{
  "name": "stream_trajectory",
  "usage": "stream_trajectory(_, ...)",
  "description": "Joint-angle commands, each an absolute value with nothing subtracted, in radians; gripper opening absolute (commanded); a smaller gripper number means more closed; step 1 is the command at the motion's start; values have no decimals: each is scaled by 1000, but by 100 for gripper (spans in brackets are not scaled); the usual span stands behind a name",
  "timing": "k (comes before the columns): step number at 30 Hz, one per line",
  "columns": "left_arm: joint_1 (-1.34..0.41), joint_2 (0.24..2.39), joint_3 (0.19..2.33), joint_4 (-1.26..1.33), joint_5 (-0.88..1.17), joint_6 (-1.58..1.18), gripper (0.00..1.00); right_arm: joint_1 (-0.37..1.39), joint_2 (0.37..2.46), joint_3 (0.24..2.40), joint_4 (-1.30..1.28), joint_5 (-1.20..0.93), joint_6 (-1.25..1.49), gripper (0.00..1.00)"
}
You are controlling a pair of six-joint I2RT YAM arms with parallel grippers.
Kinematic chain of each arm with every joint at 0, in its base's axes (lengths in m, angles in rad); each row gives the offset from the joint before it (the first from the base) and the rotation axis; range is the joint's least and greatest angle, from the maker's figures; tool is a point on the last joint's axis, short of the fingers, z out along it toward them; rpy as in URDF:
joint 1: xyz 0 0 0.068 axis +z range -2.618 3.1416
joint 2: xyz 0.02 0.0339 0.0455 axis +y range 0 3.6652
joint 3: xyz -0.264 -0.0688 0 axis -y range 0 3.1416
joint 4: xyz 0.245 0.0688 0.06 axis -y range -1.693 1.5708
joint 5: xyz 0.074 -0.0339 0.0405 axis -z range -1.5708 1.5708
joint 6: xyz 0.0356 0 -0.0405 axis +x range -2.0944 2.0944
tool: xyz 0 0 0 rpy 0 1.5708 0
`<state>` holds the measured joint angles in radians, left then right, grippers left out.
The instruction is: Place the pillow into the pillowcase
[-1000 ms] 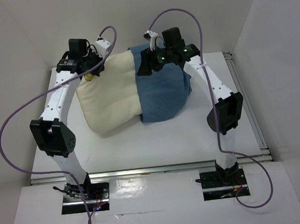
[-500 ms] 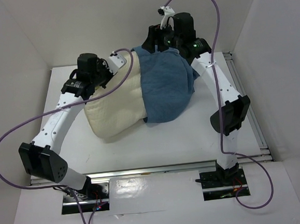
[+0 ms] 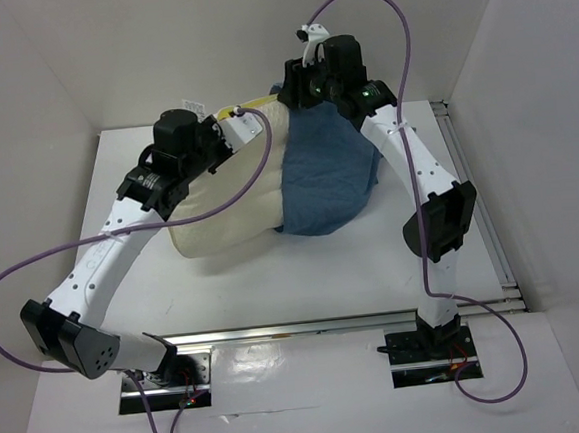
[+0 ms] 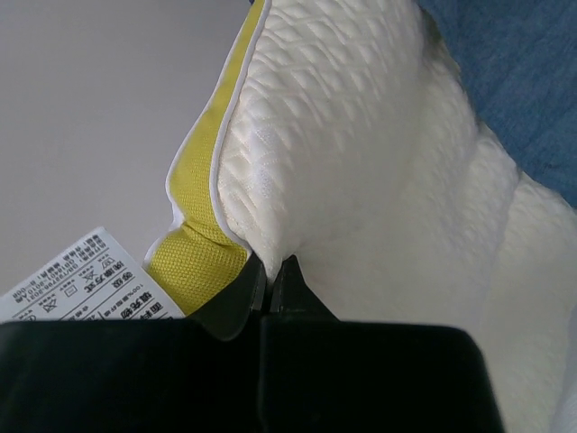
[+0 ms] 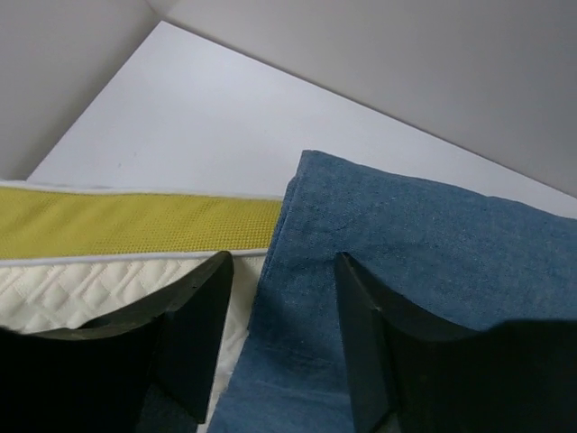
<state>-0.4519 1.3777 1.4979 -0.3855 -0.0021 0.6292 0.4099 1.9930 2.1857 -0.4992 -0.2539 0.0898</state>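
Note:
The cream pillow lies mid-table, its right half inside the blue pillowcase. My left gripper is shut on the pillow's far left corner, pinching white cloth beside the yellow edge band. The quilted pillow fills the left wrist view, with the pillowcase at the right. My right gripper is at the pillowcase's far edge. In the right wrist view it is open, its jaws astride the pillowcase's edge, next to the pillow's yellow band.
A white care label hangs from the pillow's corner. White walls stand close behind and at both sides of the table. Purple cables loop over both arms.
My left arm has swung right and forward with the pillow's corner. My right gripper has moved to the pillowcase's far edge. The pillowcase's open edge has shifted right.

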Motion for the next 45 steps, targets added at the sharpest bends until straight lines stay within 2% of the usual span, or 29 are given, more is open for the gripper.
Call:
stream_trajectory(1, -485, 1313, 1543, -273, -18, 644, 0, 420, 1993, 2191, -452, -227, 63, 54)
stream_trajectory(2, -494, 1313, 1543, -273, -18, 644, 0, 420, 1993, 2191, -453, -236, 63, 33)
stream_trajectory(3, -494, 1313, 1543, -284, -18, 644, 0, 420, 1993, 2191, -453, -247, 63, 21)
stream_trajectory(4, -506, 1302, 1543, -284, -31, 644, 0, 420, 1982, 2180, -453, -262, 54, 4)
stream_trajectory(6, -515, 1302, 1531, -284, -31, 644, 0, 429, 1982, 2180, -453, -287, 54, 0)
stream_trajectory(12, -525, 1302, 1490, -252, -63, 634, 0, 453, 1945, 2171, -453, -391, 77, 0)
stream_trajectory(18, -534, 1333, 1480, -223, -92, 601, 0, 567, 1936, 2255, -491, -508, 156, 0)
stream_trajectory(28, -543, 1393, 1575, -213, -136, 485, 0, 672, 1925, 2387, -488, -667, 299, 0)
stream_trajectory(31, -543, 1413, 1615, -213, -137, 460, 0, 672, 1904, 2337, -477, -680, 299, 0)
stream_trajectory(34, -543, 1394, 1597, -213, -137, 460, 0, 672, 1867, 2248, -486, -592, 233, 0)
stream_trajectory(35, -543, 1385, 1579, -213, -126, 460, 0, 672, 1836, 2179, -486, -556, 218, 5)
stream_trajectory(38, -543, 1371, 1569, -218, -117, 451, 0, 620, 1787, 2100, -462, -417, 170, 29)
stream_trajectory(39, -543, 1358, 1559, -218, -117, 451, 0, 605, 1787, 2076, -451, -399, 161, 38)
stream_trajectory(40, -543, 1347, 1559, -228, -117, 451, 0, 574, 1775, 2075, -451, -362, 149, 53)
stream_trajectory(42, -543, 1347, 1548, -242, -117, 442, 0, 543, 1766, 2075, -440, -333, 135, 59)
stream_trajectory(45, -543, 1324, 1525, -242, -106, 433, 0, 489, 1756, 2075, -419, -275, 111, 61)
